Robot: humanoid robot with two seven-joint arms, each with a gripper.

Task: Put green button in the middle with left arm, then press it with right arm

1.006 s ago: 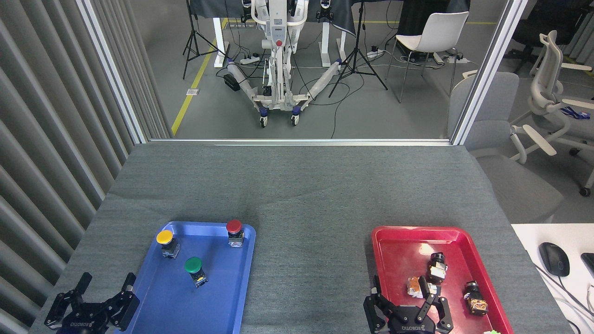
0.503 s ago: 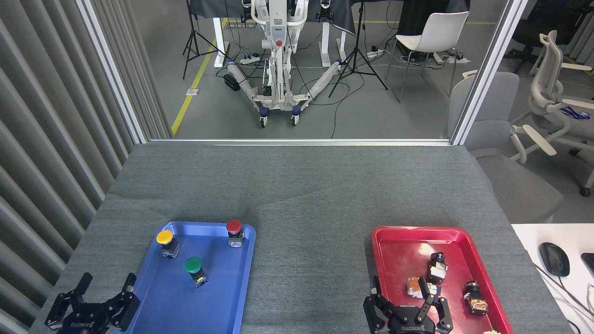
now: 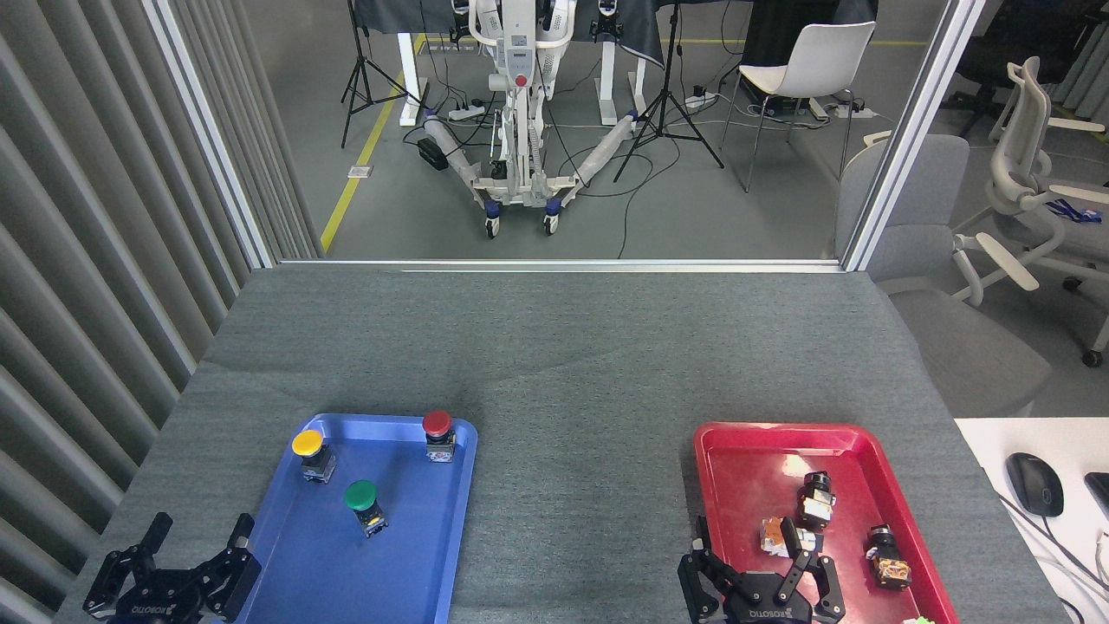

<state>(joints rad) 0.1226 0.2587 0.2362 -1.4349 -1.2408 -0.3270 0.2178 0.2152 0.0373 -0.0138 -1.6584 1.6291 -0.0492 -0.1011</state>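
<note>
three buttons (image 3: 362, 503) in left tray (image 3: 407, 572); parts in right tray (image 3: 745, 468).

I note my left gripper (image 3: 195, 542) has stayed still over the last second, fingers spread; my right gripper (image 3: 749, 555) likewise.

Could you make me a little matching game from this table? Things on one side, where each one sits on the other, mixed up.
Things:
1. green button
2. red button
3. yellow button
4. computer mouse

Places:
A. far right corner of the blue tray
B. white desk at the right edge
C. far left corner of the blue tray
D. middle of the blue tray, nearest the robot of the three buttons

Pairs: 1-D, 2-A, 3-C, 4-B
</note>
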